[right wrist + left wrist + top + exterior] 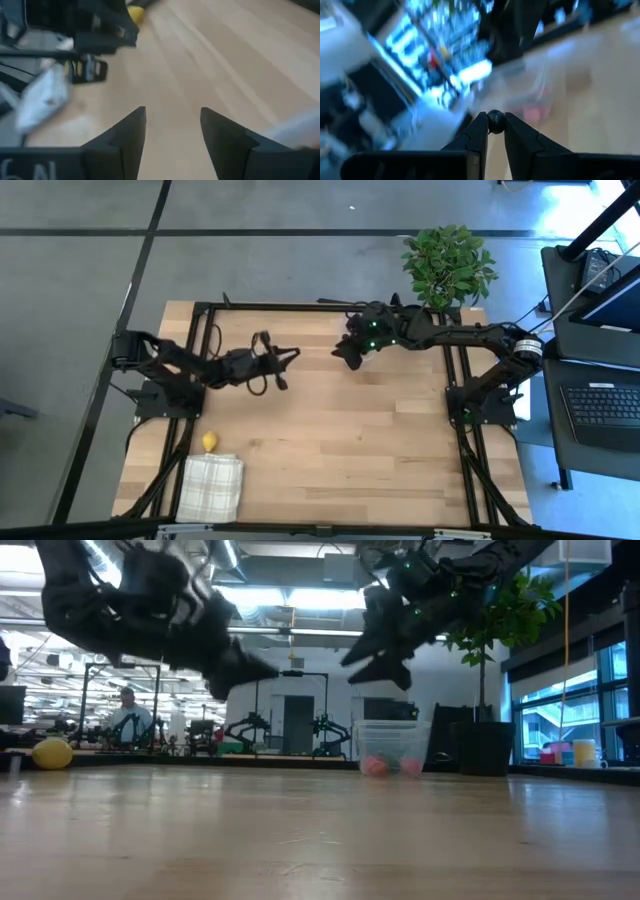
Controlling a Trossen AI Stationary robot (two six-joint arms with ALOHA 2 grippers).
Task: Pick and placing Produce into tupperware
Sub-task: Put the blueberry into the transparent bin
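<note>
Above bare wood, left gripper [495, 125] pinches a dark berry [495, 120].

Clear tupperware [392, 748] holds pink-red produce [375, 766]; a dark berry [495, 120] is pinched aloft; lemon [209, 442] beside cloth

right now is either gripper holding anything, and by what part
The left gripper pinches a small dark berry at its fingertips, gripped across its sides. The right gripper is open and holds nothing.

Checked cloth [212, 486], potted plant [448, 264], wooden table [340, 450]
</note>
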